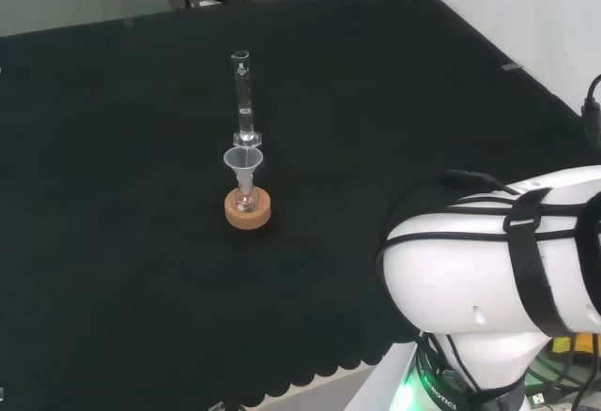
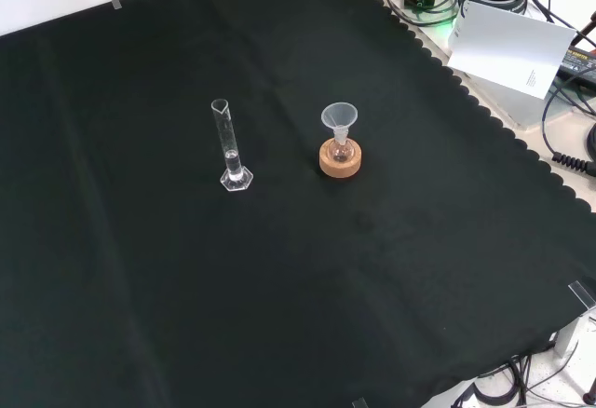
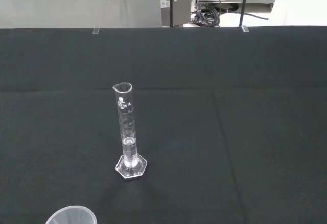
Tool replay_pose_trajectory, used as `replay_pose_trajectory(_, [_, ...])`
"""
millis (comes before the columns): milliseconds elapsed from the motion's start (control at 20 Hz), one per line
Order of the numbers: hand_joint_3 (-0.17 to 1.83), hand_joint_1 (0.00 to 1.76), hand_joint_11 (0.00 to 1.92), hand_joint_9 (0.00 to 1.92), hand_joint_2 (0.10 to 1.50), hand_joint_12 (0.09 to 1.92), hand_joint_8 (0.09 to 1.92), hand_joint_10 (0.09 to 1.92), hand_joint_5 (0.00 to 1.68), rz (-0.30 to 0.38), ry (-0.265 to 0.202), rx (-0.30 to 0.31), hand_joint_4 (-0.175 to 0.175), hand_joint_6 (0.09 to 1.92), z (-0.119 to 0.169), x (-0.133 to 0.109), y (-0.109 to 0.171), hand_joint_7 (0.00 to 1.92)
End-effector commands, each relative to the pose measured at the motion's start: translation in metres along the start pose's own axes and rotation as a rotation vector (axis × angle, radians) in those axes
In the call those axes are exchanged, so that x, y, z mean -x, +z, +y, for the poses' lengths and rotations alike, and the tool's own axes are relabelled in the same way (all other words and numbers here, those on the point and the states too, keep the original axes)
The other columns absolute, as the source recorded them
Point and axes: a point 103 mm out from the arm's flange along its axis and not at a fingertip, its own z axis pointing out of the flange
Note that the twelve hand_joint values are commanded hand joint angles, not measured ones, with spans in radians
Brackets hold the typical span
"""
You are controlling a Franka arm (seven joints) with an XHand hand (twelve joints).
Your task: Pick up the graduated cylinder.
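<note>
One graduated cylinder upright w/ some liquid, funnel cut off at edge; hand state can't tell.

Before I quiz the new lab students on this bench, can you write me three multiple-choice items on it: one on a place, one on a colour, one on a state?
1. In the front view, where does the graduated cylinder stand relative to the flask on its stand?
A. To its left
B. To its right
C. On top of it

2. What colour is the ring stand under the flask?
A. Red
B. Cork brown
C. Blue

3. How is the graduated cylinder standing?
A. Lying on its side
B. Upright on its base
C. Upside down

Answers:
1. A: the front view shows the cylinder left of the flask, apart from it.
2. B: the ring is tan cork in the head and front views.
3. B: it stands on its hexagonal foot, spout at the top.
</note>
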Motion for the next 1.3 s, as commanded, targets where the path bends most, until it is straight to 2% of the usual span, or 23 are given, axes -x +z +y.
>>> replay_pose_trajectory(50, [0.56, 0.11, 0.13, 0.22, 1.13, 1.32, 0.56, 0.66, 0.2, -0.009, 0.003, 0.008, -0.019, 0.22, 0.0, 0.0, 0.0, 0.02])
replay_pose_trajectory(150, [0.42, 0.07, 0.1, 0.22, 1.21, 1.36, 0.55, 0.66, 0.24, -0.01, 0.005, 0.01, -0.019, 0.11, 0.0, 0.0, 0.0, 0.02])
replay_pose_trajectory(250, [0.36, 0.07, 0.09, 0.22, 1.24, 1.37, 0.55, 0.66, 0.26, -0.009, 0.007, 0.011, -0.019, 0.09, 0.0, 0.0, 0.001, 0.02])
replay_pose_trajectory(550, [0.33, 0.07, 0.09, 0.22, 1.26, 1.37, 0.55, 0.66, 0.27, -0.011, 0.021, 0.002, -0.019, 0.09, 0.007, 0.002, 0.002, 0.02])
replay_pose_trajectory(900, [0.32, 0.08, 0.09, 0.22, 1.26, 1.37, 0.55, 0.66, 0.27, 0.011, 0.059, -0.03, -0.019, 0.09, 0.034, 0.023, 0.029, 0.02])
replay_pose_trajectory(1100, [0.31, 0.08, 0.09, 0.22, 1.26, 1.37, 0.54, 0.66, 0.28, 0.028, 0.048, -0.042, -0.019, 0.09, 0.062, 0.034, 0.052, 0.02])
replay_pose_trajectory(1300, [0.3, 0.12, 0.08, 0.22, 1.25, 1.38, 0.55, 0.66, 0.28, 0.064, 0.01, -0.035, -0.021, 0.09, 0.1, 0.046, 0.079, 0.02])
